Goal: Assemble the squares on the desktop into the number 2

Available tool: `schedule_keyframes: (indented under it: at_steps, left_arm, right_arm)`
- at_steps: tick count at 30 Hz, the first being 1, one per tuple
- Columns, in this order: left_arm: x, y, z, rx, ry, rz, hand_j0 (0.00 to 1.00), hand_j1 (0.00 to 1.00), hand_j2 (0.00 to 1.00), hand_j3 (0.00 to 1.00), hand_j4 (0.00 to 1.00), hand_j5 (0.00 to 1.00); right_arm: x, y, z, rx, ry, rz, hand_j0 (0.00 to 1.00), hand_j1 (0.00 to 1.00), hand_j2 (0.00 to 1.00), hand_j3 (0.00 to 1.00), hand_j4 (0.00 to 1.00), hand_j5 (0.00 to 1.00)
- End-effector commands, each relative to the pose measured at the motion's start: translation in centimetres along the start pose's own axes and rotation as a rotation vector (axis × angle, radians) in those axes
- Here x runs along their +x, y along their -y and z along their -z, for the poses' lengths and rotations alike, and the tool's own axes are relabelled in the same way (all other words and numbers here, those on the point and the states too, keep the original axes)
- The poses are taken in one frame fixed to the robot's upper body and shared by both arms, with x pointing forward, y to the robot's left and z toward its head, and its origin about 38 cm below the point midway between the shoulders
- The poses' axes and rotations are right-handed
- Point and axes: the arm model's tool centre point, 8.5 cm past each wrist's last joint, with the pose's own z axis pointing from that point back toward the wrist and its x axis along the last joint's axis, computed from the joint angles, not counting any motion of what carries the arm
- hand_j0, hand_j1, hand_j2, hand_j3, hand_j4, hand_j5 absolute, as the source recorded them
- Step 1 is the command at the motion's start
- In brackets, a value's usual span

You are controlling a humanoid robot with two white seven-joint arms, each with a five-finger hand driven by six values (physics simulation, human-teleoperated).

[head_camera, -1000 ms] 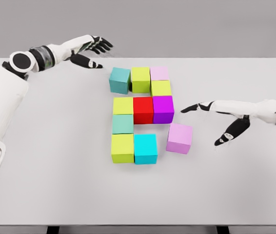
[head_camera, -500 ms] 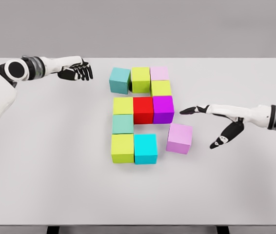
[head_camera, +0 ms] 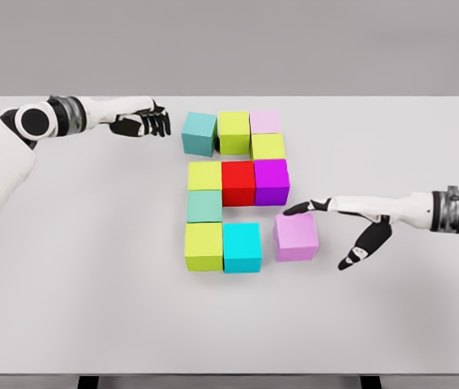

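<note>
Coloured cubes lie on the white table (head_camera: 92, 308) in a digit-like pattern. Top row: teal cube (head_camera: 199, 133), lime cube (head_camera: 233, 131), pale pink cube (head_camera: 265, 122). A yellow-green cube (head_camera: 268, 147) sits below the pink one. The middle row holds a yellow cube (head_camera: 204, 175), red cube (head_camera: 238, 182) and magenta cube (head_camera: 272, 181). Below come a teal-green cube (head_camera: 204, 206), lime cube (head_camera: 203, 246) and cyan cube (head_camera: 242, 247). A lilac cube (head_camera: 296, 237) sits slightly apart, right of the cyan one. My right hand (head_camera: 335, 231) is open, fingertips touching the lilac cube's far left top edge. My left hand (head_camera: 148, 121) hovers just left of the teal cube.
The table's far edge runs behind the top row of cubes. Grey wall beyond.
My right hand moved left to the lilac cube, which shifted left toward the cyan cube. My left hand moved right, closer to the teal cube.
</note>
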Motion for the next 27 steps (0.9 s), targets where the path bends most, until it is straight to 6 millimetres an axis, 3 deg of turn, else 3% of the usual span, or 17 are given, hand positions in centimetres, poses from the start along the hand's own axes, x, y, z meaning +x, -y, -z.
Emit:
schedule_keyframes:
  at_steps: [1, 5, 9, 11, 15, 19, 23, 27]
  left_arm:
    - [0.3, -0.1, 0.1, 0.005, 0.022, 0.006, 0.44, 0.44, 0.44, 0.44, 0.44, 0.44]
    - [0.9, 0.2, 0.3, 0.002, 0.057, 0.027, 0.44, 0.44, 0.44, 0.44, 0.44, 0.44]
    - [1.4, 0.4, 0.8, -0.001, 0.073, 0.027, 0.44, 0.44, 0.44, 0.44, 0.44, 0.44]
    - [1.4, 0.4, 0.8, -0.003, 0.072, 0.029, 0.44, 0.44, 0.44, 0.44, 0.44, 0.44]
    - [1.3, 0.8, 0.8, -0.009, 0.071, 0.026, 0.44, 0.44, 0.44, 0.44, 0.44, 0.44]
    - [1.4, 0.8, 1.0, -0.008, 0.077, 0.026, 0.44, 0.44, 0.44, 0.44, 0.44, 0.44]
    - [1.9, 0.9, 1.3, -0.011, 0.091, 0.032, 0.44, 0.44, 0.44, 0.44, 0.44, 0.44]
    - [1.9, 0.9, 1.2, -0.011, 0.095, 0.035, 0.44, 0.44, 0.44, 0.44, 0.44, 0.44]
  right_arm:
    - [0.5, -0.2, 0.3, 0.006, 0.019, 0.002, 1.0, 1.0, 1.0, 1.0, 1.0, 1.0]
    - [0.9, 0.4, 0.2, -0.008, 0.026, -0.005, 1.0, 1.0, 1.0, 1.0, 1.0, 1.0]
    - [1.6, 3.8, -1.4, -0.102, 0.02, -0.046, 1.0, 1.0, 1.0, 1.0, 1.0, 1.0]
    - [1.4, 4.0, -1.8, -0.108, 0.007, -0.049, 1.0, 1.0, 1.0, 1.0, 1.0, 1.0]
    - [1.4, 3.9, -6.3, -0.106, -0.092, -0.081, 1.0, 1.0, 1.0, 1.0, 1.0, 1.0]
    - [2.6, 6.2, -7.0, 0.089, -0.313, -0.464, 1.0, 1.0, 1.0, 1.0, 1.0, 1.0]
    - [3.7, 8.6, -8.1, 0.127, -0.452, -0.689, 1.0, 1.0, 1.0, 1.0, 1.0, 1.0]
    - [4.0, 7.6, -5.0, 0.256, -0.481, -0.871, 1.0, 1.0, 1.0, 1.0, 1.0, 1.0]
